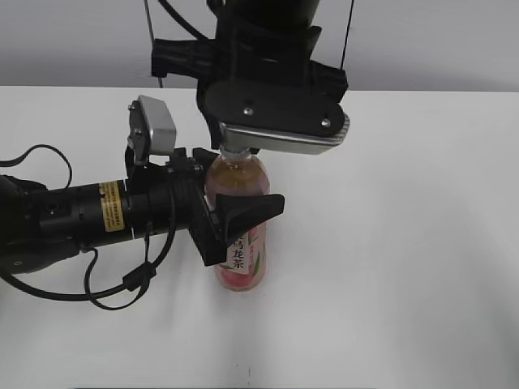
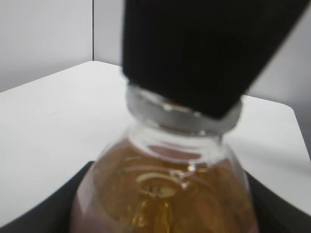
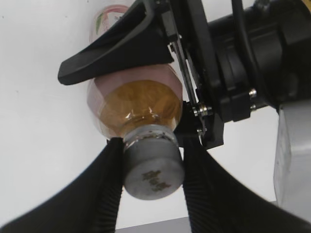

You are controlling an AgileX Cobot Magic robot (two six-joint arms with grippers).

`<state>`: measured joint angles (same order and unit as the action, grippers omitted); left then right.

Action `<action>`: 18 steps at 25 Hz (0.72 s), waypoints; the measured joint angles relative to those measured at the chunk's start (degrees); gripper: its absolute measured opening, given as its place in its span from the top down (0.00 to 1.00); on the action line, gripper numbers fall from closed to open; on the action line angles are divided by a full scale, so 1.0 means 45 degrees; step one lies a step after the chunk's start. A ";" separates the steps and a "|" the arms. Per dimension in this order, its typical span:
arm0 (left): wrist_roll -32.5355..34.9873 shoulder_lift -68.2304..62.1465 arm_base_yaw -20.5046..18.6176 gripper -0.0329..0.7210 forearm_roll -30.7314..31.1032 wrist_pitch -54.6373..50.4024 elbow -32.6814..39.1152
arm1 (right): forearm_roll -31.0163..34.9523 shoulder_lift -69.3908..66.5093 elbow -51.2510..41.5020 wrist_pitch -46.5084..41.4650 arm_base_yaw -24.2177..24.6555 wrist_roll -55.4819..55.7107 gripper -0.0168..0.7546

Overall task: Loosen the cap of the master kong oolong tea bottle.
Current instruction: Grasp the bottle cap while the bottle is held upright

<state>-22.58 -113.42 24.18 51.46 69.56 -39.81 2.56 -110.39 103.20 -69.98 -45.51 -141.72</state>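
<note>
While the small round white plastic screw cap (image 3: 153,167) fills the near part of the right wrist view, it is seen clamped from both sides by the black ribbed jaws of the right gripper (image 3: 151,170), one pad pressed to each side of it. A small dark mark is shown on its top. Just below the cap, the neck ring and the clear shoulder of the slim plastic master kong oolong tea bottle (image 1: 238,227), filled with amber tea, are seen in the left wrist view. Farther down, the bottle's body is held by the left gripper (image 1: 231,217), its black jaws closed on the pink-labelled middle from both sides. The bottle is kept upright on the white desk (image 1: 405,243), near the middle of the exterior view, with the right arm set directly above it.

By this reading, the twist is in hand and the cap is judged not yet freed. Two risks are noted: the pads may slip round the ribbed cap if the squeeze is too light, and the whole bottle may be turned inside the lower jaws, or tipped, if the body is held too loosely.
</note>
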 joint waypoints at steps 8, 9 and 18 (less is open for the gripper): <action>-0.0009 0.0000 0.0000 0.36 0.0000 0.0000 0.0000 | 0.0050 0.0041 0.0000 0.0013 0.0000 -0.1767 0.61; -0.0009 0.0000 0.0000 0.36 0.0000 0.0000 0.0000 | 0.0038 0.0052 0.0000 0.0013 0.0000 -0.1797 0.61; -0.0009 0.0000 0.0037 0.36 0.0013 0.0187 0.0000 | -0.0021 0.0303 -0.0106 0.0002 0.0000 -0.2004 0.61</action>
<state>-22.63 -113.42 24.35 51.52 70.41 -39.81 2.46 -109.03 102.73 -69.97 -45.51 -150.73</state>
